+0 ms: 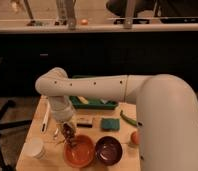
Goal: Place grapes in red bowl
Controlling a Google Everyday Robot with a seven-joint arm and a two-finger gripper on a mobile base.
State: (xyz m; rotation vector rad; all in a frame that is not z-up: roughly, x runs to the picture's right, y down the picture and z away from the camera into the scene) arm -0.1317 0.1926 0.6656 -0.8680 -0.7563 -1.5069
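Fingers [67,131] of the gripper [68,133] seemed closed on the grapes [69,134], held just above the red bowl's [80,151] left rim. Right of that bowl, touching it, sat the purple bowl [108,150]; left stood a cup [35,149].
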